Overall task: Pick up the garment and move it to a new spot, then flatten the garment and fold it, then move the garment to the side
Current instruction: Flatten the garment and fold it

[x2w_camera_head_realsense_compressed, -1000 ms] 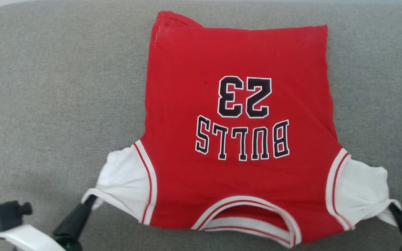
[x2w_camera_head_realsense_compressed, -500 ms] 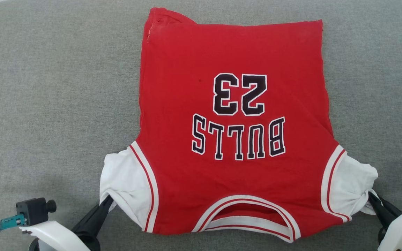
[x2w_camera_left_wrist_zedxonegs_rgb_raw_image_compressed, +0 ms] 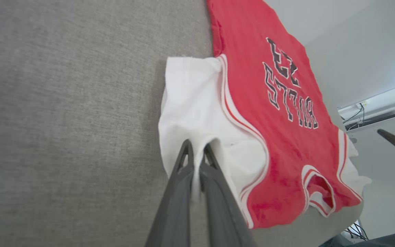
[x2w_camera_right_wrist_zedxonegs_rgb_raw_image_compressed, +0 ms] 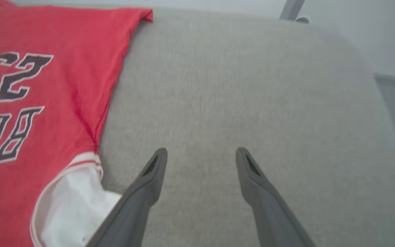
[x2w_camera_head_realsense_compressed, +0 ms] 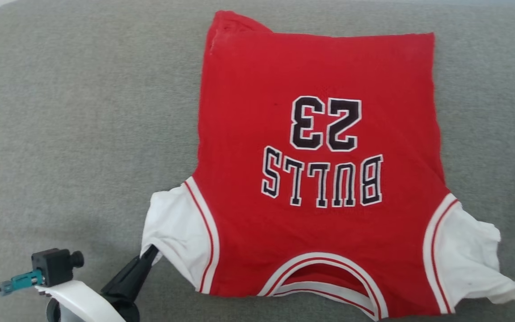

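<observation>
The grey bench (x2w_camera_head_realsense_compressed: 69,134) carries the shirt (x2w_camera_head_realsense_compressed: 315,179), spread mostly flat, print up, collar nearest the robot. Moving and flattening look about done; folding and setting aside remain. The left fingers (x2w_camera_left_wrist_zedxonegs_rgb_raw_image_compressed: 183,156) are clamped on a white sleeve (x2w_camera_left_wrist_zedxonegs_rgb_raw_image_compressed: 190,103), low over the bench. The right fingers (x2w_camera_right_wrist_zedxonegs_rgb_raw_image_compressed: 156,164) stand wide apart and empty, just beside the other sleeve (x2w_camera_right_wrist_zedxonegs_rgb_raw_image_compressed: 74,206).

"23" and "BULLS" on the garment (x2w_camera_head_realsense_compressed: 315,179)
</observation>
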`<state>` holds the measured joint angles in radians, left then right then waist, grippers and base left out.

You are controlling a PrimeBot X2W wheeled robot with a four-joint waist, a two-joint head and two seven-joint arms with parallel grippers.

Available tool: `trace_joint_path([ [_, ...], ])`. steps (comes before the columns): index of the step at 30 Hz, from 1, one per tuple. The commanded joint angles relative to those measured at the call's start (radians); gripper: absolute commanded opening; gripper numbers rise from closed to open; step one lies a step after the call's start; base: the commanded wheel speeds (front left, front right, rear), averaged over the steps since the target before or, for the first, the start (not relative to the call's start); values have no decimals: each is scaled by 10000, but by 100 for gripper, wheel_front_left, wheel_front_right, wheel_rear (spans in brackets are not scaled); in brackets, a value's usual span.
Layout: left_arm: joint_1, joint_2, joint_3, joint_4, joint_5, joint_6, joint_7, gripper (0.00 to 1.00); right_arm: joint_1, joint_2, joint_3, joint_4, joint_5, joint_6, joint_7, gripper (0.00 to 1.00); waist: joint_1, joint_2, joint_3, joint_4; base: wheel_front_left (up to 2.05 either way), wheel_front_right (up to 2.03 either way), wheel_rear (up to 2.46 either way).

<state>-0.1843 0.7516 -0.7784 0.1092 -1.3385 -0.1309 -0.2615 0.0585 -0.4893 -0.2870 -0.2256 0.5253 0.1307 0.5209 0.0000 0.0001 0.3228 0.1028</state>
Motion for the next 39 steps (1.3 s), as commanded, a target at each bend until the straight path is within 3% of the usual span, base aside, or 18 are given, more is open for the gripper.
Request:
trace_joint_path([
  [1,-20,-37,-13,-182,239,5,-47,0,-650,-214,-167,-164,-65,1,439,100,0,-1,106,212,0,0,0],
  [5,-400,-165,-193,-537,593,5,-47,0,-2636,-503,0,421,-132,1,1467,100,0,-1,497,663,0,0,0],
  [16,-1686,-715,-1055,-884,1162,5,-48,0,-8121,-851,1964,4197,-1308,-1,4060,100,0,-1,1727,2148,0,0,0],
  [26,-2232,-1043,-1307,-760,1287,5,-47,0,-10089,-604,2731,6467,-2732,-1,5606,100,0,-1,2296,2552,0,0,0],
  [30,-2349,-1088,-1369,-689,1349,5,-47,0,-10047,-141,2817,6874,-2448,2,6030,100,0,-1,2380,2526,0,0,0],
  [31,-2392,-1106,-1370,-681,1336,5,-47,0,-10047,-93,2845,6891,-2409,2,6029,79,0,-1,2386,2500,0,0,0],
  [32,-2436,-1114,-1357,-669,1320,5,-47,0,-10025,-86,2915,6883,-2375,2,6000,44,0,-1,2375,2466,0,0,0],
  [33,-2460,-1103,-1351,-650,1318,5,-47,0,-10001,-94,2978,6853,-2341,4,5910,30,0,-1,2344,2424,0,0,0],
  [34,-2465,-1079,-1344,-636,1311,5,-47,0,-10002,-117,2980,6827,-2304,2,5763,0,0,-1,2305,2377,0,0,0],
  [39,-2360,-988,-1235,-483,1223,5,-47,0,-10021,-188,2909,6715,-2061,-1,4681,0,0,-1,1877,2077,0,0,0],
])
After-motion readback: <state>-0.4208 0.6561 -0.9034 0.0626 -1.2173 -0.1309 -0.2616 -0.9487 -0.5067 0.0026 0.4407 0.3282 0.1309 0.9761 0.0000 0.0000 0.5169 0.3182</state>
